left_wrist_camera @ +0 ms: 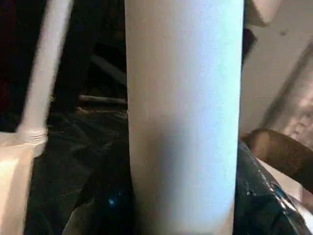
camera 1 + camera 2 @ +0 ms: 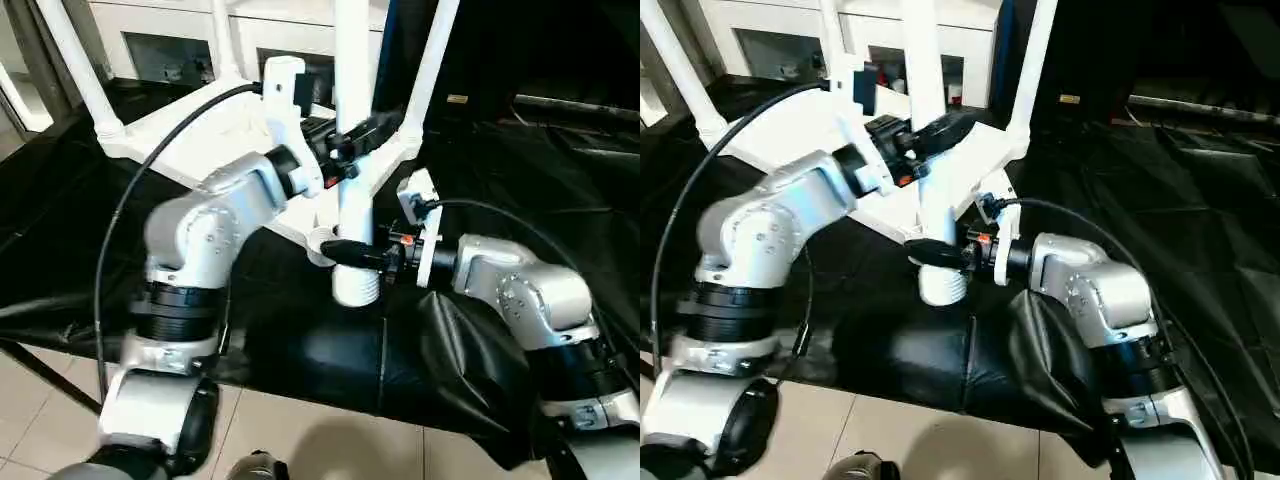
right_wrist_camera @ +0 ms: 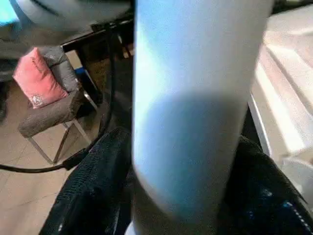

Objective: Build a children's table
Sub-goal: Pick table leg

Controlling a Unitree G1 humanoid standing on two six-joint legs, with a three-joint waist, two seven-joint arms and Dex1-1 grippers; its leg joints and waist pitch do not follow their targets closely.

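I have the last leg [image 2: 352, 150] upright with both hands clenched on it: the left hand [image 2: 347, 140] grips it higher up, the right hand [image 2: 352, 254] grips it low, just above its ribbed bottom end, which hangs close over the black-covered tabletop [image 2: 300, 340]. The children's table top [image 2: 200, 140] lies upside down just behind, ribbed underside up, with other legs already standing in its other corner sockets, one on the left [image 2: 75, 60], one at the far back and one on the right [image 2: 430, 65]. The open near corner socket [image 2: 322, 243] sits right beside the leg's lower end, touching or nearly so; I can't tell which. As I judge it, the step is seating this leg in that socket. To do it well I'd lift the bottom end clear of the socket rim, centre it over the opening, and keep the leg plumb by moving both hands together. Then I'd press straight down, or twist if the ribs are threads, with the lower hand steering. Any tilt will probably jam the end on the rim.
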